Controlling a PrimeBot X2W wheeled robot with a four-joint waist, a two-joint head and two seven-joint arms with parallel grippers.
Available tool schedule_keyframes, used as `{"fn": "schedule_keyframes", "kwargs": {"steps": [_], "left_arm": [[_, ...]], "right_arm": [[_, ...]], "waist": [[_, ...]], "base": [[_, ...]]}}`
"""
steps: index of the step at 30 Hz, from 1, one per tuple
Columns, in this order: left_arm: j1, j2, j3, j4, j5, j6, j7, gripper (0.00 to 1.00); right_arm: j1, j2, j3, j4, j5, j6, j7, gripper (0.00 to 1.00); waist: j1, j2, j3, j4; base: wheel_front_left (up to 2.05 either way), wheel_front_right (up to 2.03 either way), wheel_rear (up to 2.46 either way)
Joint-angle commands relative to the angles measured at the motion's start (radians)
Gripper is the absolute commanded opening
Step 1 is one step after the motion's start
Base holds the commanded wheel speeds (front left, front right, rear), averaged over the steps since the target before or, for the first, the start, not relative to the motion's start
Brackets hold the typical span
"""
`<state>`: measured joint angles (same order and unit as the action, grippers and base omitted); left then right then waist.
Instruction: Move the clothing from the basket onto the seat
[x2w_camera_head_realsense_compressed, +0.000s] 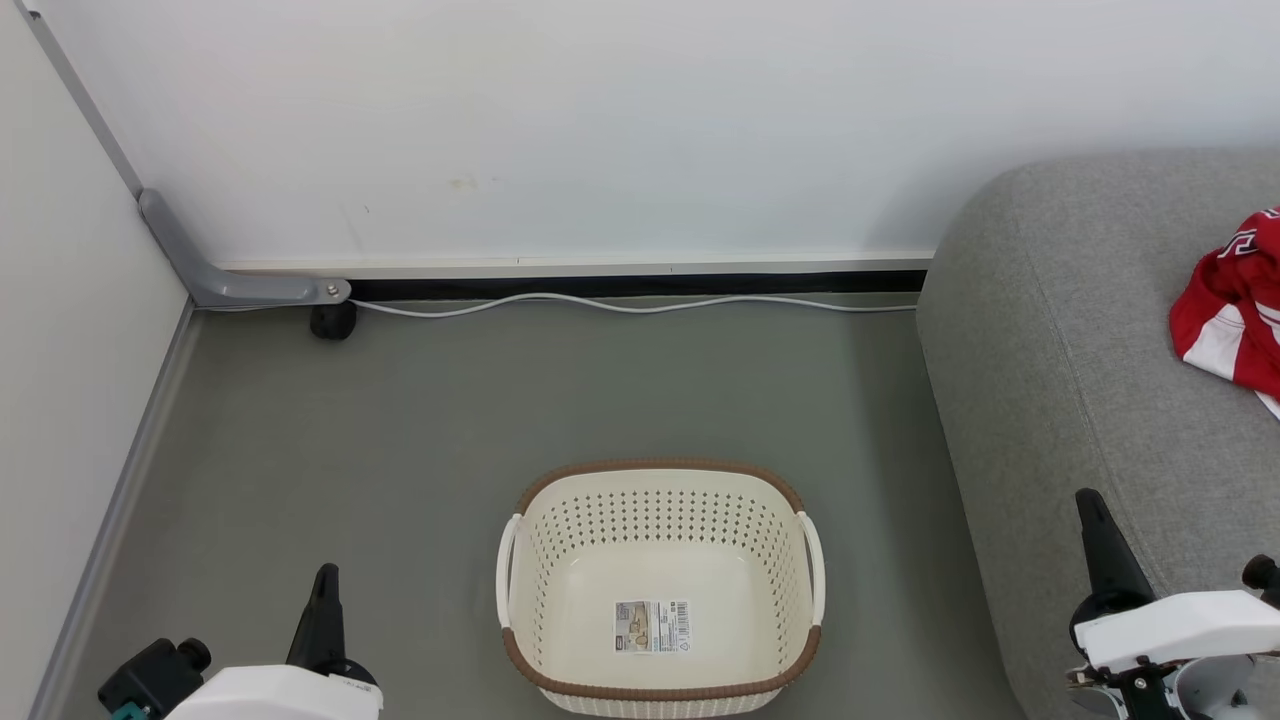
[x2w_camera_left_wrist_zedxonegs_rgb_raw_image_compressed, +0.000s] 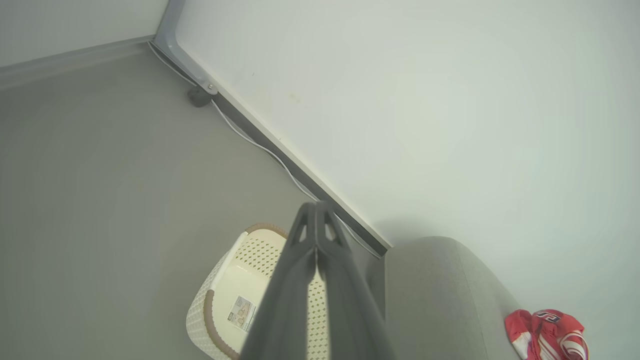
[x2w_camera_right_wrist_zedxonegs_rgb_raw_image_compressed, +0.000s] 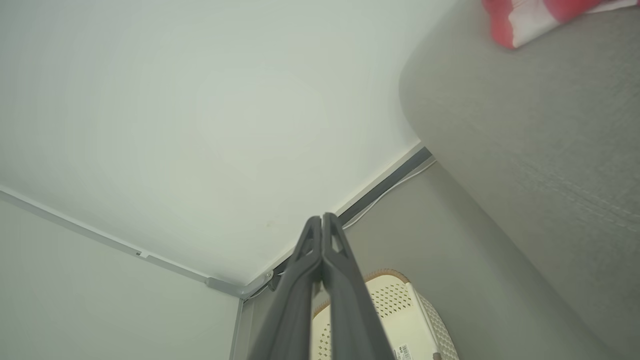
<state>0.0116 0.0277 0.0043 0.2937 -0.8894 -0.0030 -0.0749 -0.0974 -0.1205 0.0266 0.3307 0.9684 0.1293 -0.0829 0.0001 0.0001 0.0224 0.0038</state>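
Fingers pressed together and gripping nothing, the left gripper (x2w_camera_left_wrist_zedxonegs_rgb_raw_image_compressed: 316, 207) is poised low to the left of the basket (x2w_camera_head_realsense_compressed: 660, 690), while the right gripper (x2w_camera_right_wrist_zedxonegs_rgb_raw_image_compressed: 321, 221), likewise closed and empty-handed, shows against the near edge of the seat (x2w_camera_head_realsense_compressed: 1060, 380). Between them the cream basket stands on the grey floor (x2w_camera_head_realsense_compressed: 400, 420) just beside the seat, a barcode sticker (x2w_camera_head_realsense_compressed: 652, 627) showing on its bottom. The red-and-white clothing (x2w_camera_head_realsense_compressed: 1235, 310) lies crumpled on the seat, well apart from the basket.
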Motion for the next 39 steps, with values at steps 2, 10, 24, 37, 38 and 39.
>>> {"fn": "schedule_keyframes", "kwargs": {"steps": [2,10,24,37,38,39], "left_arm": [[-0.057,0.015,0.027,-0.030,-0.051,-0.015,0.010,0.00],[-0.065,0.016,0.036,-0.032,-0.128,-0.028,0.031,0.00],[-0.079,0.018,0.055,-0.036,-0.283,-0.054,0.072,0.00],[-0.092,0.019,0.073,-0.040,-0.426,-0.078,0.110,0.00],[-0.093,0.019,0.074,-0.040,-0.437,-0.080,0.113,0.00],[-0.094,0.020,0.076,-0.041,-0.448,-0.082,0.116,0.00]], "right_arm": [[-0.021,-0.004,-0.006,-0.035,0.047,0.001,0.014,0.00],[-0.020,0.004,-0.021,-0.041,0.115,0.001,0.035,0.00],[-0.017,0.020,-0.051,-0.053,0.254,0.001,0.076,0.00],[-0.015,0.036,-0.079,-0.064,0.381,0.001,0.115,0.00],[-0.015,0.037,-0.082,-0.064,0.391,0.001,0.118,0.00],[-0.015,0.038,-0.084,-0.065,0.401,0.001,0.121,0.00]], "waist": [[-0.0001,-0.0001,-0.001,0.000],[-0.0001,-0.0001,-0.003,-0.001],[-0.0001,-0.0001,-0.007,-0.001],[-0.0001,-0.0001,-0.011,-0.002],[-0.0001,-0.0001,-0.012,-0.002],[-0.0001,-0.0001,-0.012,-0.002]], "base": [[0.00,0.00,0.00],[0.00,0.00,0.00],[0.00,0.00,0.00],[0.00,0.00,0.00],[0.00,0.00,0.00],[0.00,0.00,0.00]]}}
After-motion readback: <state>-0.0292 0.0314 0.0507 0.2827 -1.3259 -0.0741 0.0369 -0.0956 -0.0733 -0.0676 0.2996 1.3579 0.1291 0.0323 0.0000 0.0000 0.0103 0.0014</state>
